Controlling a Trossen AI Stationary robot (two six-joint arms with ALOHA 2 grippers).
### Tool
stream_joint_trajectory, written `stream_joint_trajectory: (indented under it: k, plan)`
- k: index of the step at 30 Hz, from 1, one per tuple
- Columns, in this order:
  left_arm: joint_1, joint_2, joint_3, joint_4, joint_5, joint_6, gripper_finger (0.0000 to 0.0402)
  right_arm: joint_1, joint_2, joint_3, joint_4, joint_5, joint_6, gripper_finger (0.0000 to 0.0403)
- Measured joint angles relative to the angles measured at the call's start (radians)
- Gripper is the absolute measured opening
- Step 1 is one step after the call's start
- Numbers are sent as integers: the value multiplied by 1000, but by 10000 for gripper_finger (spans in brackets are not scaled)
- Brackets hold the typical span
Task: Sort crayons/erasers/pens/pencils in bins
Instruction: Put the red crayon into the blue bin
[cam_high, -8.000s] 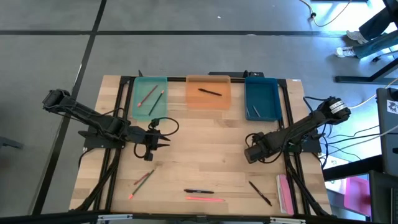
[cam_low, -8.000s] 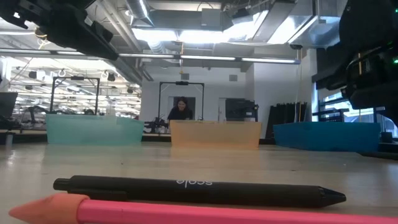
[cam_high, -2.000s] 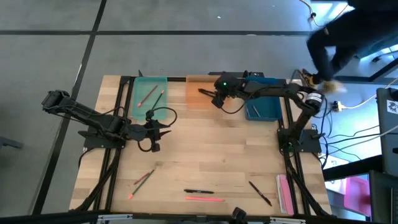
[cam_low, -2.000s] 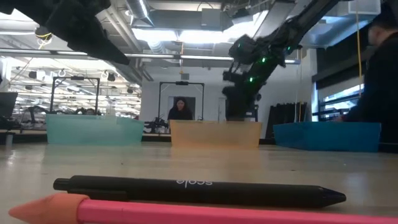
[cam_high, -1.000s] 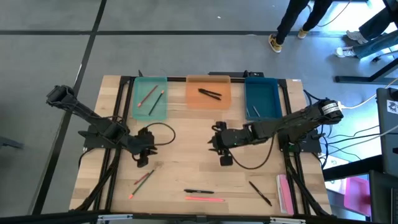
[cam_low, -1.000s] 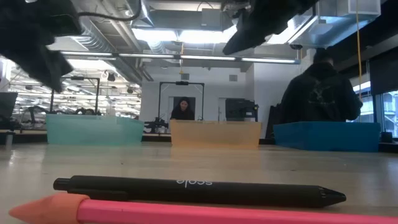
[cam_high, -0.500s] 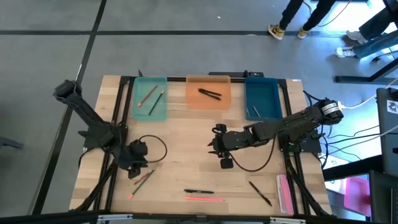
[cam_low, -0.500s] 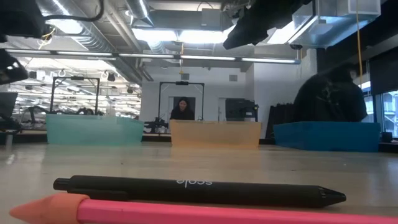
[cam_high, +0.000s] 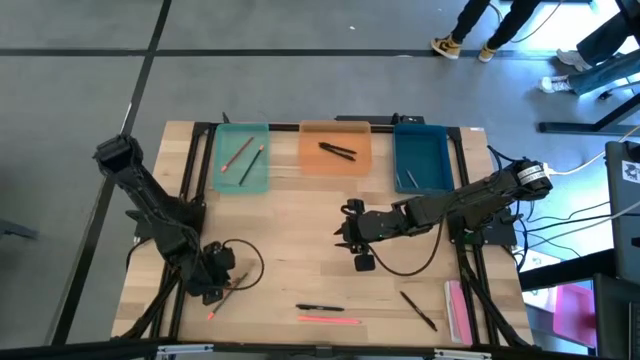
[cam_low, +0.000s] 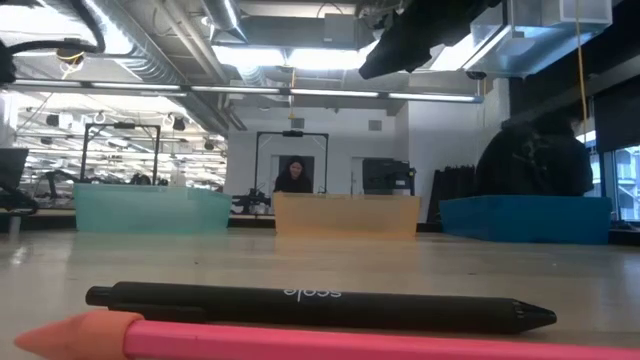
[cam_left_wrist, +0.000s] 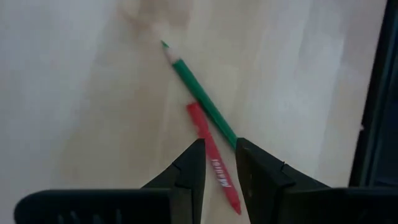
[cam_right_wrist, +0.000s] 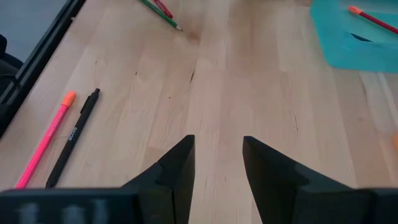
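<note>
A green pencil (cam_left_wrist: 199, 93) and a red pencil (cam_left_wrist: 214, 162) lie side by side on the table's near left (cam_high: 238, 284). My left gripper (cam_left_wrist: 219, 158) is right above them, open by a narrow gap. Its fingers stand on either side of the red pencil, and I see no touch. My right gripper (cam_right_wrist: 217, 149) is open and empty over the table's middle (cam_high: 343, 231). A black pen (cam_low: 320, 305) and a pink pencil (cam_low: 300, 340) lie at the near edge. The teal bin (cam_high: 242, 158) holds two pencils, and the orange bin (cam_high: 335, 150) holds two pens.
The blue bin (cam_high: 420, 160) stands at the far right with a thin grey stick in it. Another black pen (cam_high: 420, 310) and a wide pink strip (cam_high: 458, 312) lie at the near right. People stand beyond the table.
My left gripper has gone toward the table's near edge and down, from the table's left middle to right over the green and red pencils. My right arm has gone up and toward the table's middle. A second black pen has come into the orange bin; the other pens and pencils have not moved.
</note>
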Motion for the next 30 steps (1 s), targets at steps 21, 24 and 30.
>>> stream_joint_trajectory:
  k: [21, 24, 30]
  plan:
    - [-88, 267, 212, -200, -67, -1, 82, 0, 0, 0, 1, 0, 29, 140]
    - [-94, 274, 212, -199, -68, 0, 82, 0, 0, 0, 7, 0, 29, 140]
    - [-101, 279, 193, -208, -77, -26, 82, 0, 1, 0, 16, -1, 29, 140]
